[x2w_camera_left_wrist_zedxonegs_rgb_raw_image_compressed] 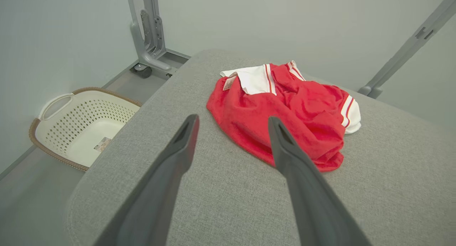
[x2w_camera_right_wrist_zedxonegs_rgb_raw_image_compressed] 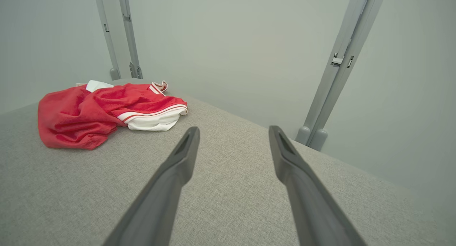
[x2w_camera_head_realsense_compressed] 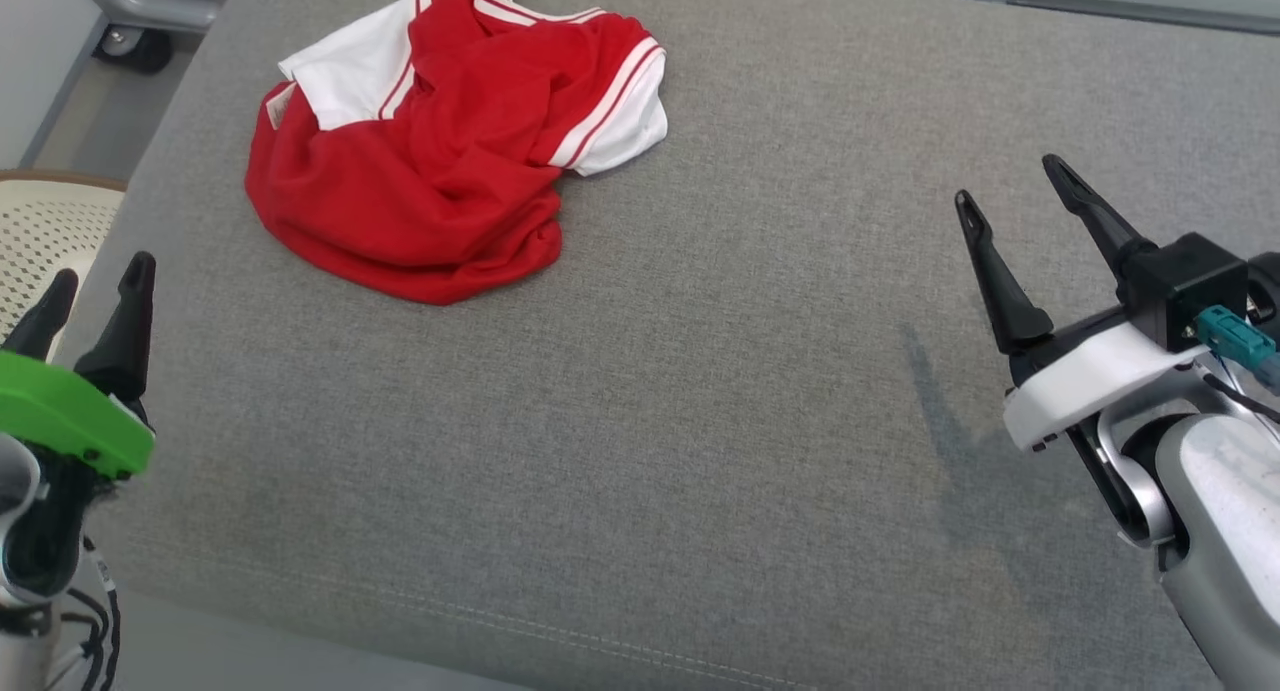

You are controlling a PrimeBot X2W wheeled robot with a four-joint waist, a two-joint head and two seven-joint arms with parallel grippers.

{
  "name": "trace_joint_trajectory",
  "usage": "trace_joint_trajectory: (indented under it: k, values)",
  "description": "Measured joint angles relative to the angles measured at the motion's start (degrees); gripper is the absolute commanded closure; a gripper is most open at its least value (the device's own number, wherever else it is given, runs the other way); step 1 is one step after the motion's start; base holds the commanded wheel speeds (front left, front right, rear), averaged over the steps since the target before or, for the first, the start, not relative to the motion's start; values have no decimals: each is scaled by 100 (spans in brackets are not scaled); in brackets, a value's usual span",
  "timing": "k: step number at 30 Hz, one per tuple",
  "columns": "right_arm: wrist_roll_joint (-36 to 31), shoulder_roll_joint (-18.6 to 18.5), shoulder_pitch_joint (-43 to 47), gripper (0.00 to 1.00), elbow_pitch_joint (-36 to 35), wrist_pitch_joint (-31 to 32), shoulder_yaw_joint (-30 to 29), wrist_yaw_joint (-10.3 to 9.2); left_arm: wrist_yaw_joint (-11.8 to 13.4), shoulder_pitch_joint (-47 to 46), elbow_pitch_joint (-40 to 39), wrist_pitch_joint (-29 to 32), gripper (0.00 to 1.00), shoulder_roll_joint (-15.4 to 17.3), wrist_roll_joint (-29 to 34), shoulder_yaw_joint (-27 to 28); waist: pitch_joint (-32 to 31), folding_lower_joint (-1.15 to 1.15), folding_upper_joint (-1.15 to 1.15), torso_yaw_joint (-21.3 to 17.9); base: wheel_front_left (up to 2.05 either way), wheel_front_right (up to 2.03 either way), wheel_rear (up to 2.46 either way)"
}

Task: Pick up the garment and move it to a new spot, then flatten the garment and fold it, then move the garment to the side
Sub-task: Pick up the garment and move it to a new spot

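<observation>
Both open wide, empty: left pincer point(x2w_camera_head_realsense_compressed: 100, 271), right pincer point(x2w_camera_head_realsense_compressed: 1008, 181); garment point(x2w_camera_head_realsense_compressed: 440, 161) crumpled, basket point(x2w_camera_left_wrist_zedxonegs_rgb_raw_image_compressed: 67, 125) nr cushion point(x2w_camera_head_realsense_compressed: 700, 391).

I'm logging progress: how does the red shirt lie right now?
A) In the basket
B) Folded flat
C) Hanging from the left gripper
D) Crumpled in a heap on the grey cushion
D: the shirt lies bunched and creased on the cushion, with nothing holding it.
</observation>
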Motion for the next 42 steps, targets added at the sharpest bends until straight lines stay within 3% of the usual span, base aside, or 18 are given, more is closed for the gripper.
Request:
trace_joint_trajectory:
  k: [5,13,29,42]
  values:
    - [-27,3,-341,0,-210,212,121,101,13,-895,455,879,0,45,-442,36,389,0,0,-120,0,0,0]
    - [-140,-1,-868,0,-606,508,245,211,69,-1890,1162,1574,0,62,-1023,572,1083,1,0,-437,0,0,0]
    - [-370,-124,-1676,0,-1114,657,-10,219,91,-2838,1630,1770,0,77,-1106,882,2302,1,0,-981,0,0,0]
    - [-522,-337,-2124,0,-1346,721,-287,201,99,-3614,2053,1619,0,-268,-1343,1092,3362,1,0,-1165,0,0,0]
